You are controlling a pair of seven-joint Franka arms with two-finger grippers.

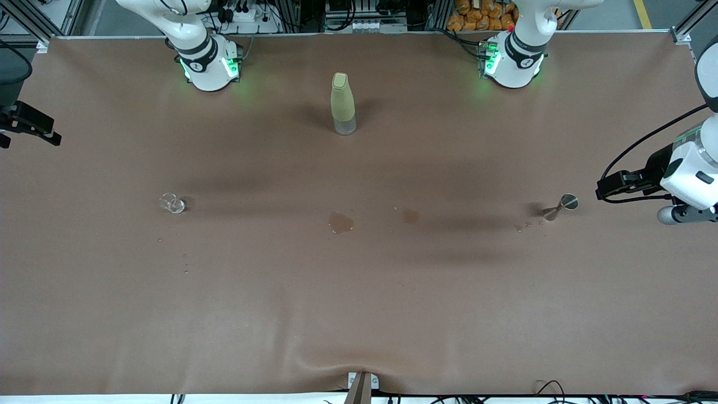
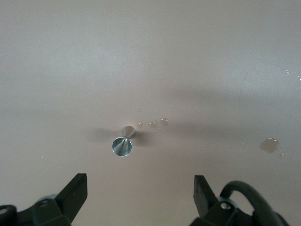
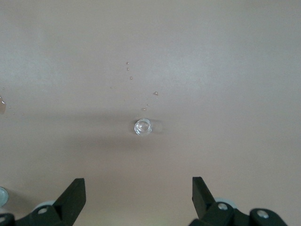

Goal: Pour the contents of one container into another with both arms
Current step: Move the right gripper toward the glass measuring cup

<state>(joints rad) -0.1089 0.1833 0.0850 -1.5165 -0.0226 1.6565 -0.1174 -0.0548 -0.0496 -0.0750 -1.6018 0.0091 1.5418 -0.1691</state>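
Glass cup point(image 1: 172, 203), so clear it is hard to make out, stands on the brown counter point(image 1: 359, 292) toward the right arm's end, with fine droplets point(image 1: 185, 264) nearer the front camera. Right hand point(image 3: 138, 195) hangs above it, fingers spread wide and grasping nothing; in the front view that hand is cut off at the frame edge. Midway stands a yellow-green bottle point(image 1: 343, 103), with two small puddles point(image 1: 340, 223) nearer the camera. Toward the left arm's end, the metal jigger point(image 1: 560, 206) stands tilted in view. Left hand point(image 2: 140, 195) hovers above it, released and wide open.
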